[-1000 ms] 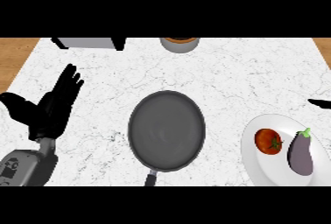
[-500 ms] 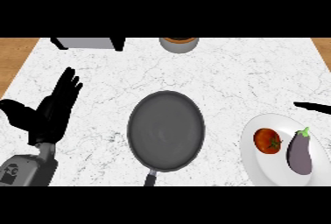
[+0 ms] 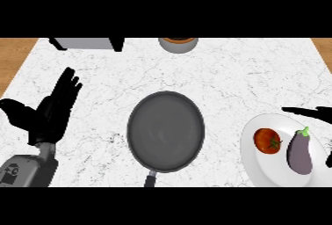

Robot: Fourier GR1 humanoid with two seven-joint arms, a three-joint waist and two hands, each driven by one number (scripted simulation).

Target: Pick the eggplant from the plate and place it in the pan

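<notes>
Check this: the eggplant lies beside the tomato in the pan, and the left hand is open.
Not quite. The eggplant lies beside the tomato on the plate, not in the pan; the head view shows it. The left hand is open.

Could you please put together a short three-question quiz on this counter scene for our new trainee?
1. True or false: the purple eggplant already lies in the dark round frying pan.
2. What shares the white plate with the eggplant? A) a red tomato B) a lemon C) a carrot
3. Fill in: the open left hand shows on the pan's ____ side.
Key: 1 false; 2 A; 3 left.
</notes>
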